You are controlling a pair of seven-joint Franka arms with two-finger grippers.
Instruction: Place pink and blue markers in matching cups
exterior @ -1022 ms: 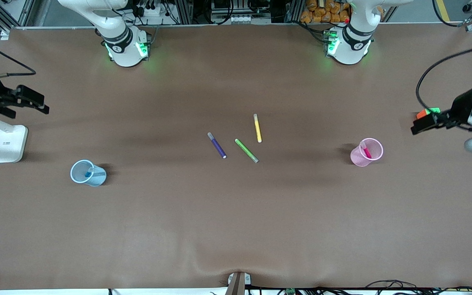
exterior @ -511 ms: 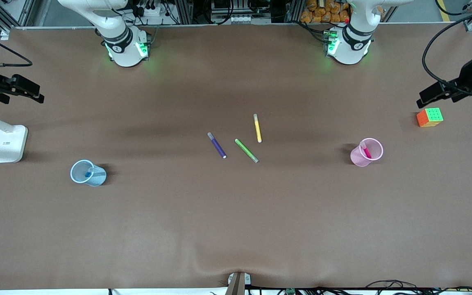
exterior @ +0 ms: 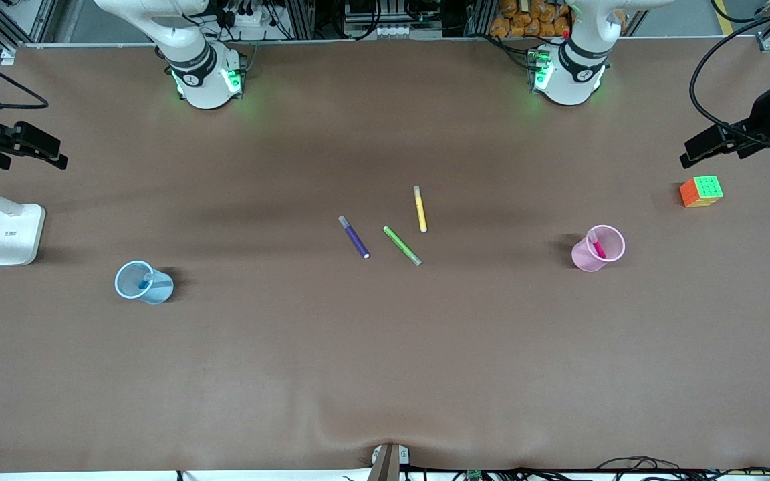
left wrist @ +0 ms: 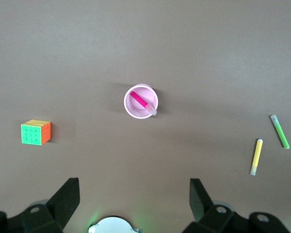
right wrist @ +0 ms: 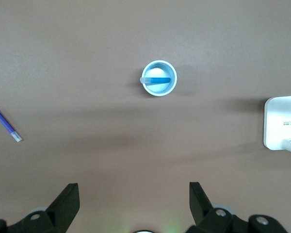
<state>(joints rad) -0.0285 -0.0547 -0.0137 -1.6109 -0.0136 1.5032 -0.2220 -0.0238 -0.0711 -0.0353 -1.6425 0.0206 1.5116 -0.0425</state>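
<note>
- Pink marker [exterior: 598,248] stands in the pink cup [exterior: 587,259], toward the left arm's end of the desk [exterior: 385,374].
- Blue marker [exterior: 144,281] stands in the blue cup [exterior: 158,291], toward the right arm's end.
- Left gripper [left wrist: 134,194] is raised over the desk near the cube [exterior: 700,191], fingers open, empty.
- Right gripper [right wrist: 134,194] is raised over the desk's edge, fingers open, empty.

Matt brown table covering [exterior: 385,347], cloth or paper by the look, faintly rippled at the edge nearest the front camera. Translucent pale plastic for pink cup [exterior: 597,248] and blue cup [exterior: 143,282]; mesh texture too fine to confirm. Smooth plastic markers, pink [left wrist: 141,102] and blue [right wrist: 159,80]. Glossy colored cube [exterior: 700,191]. Matt black gripper fingers [left wrist: 65,196].
</note>
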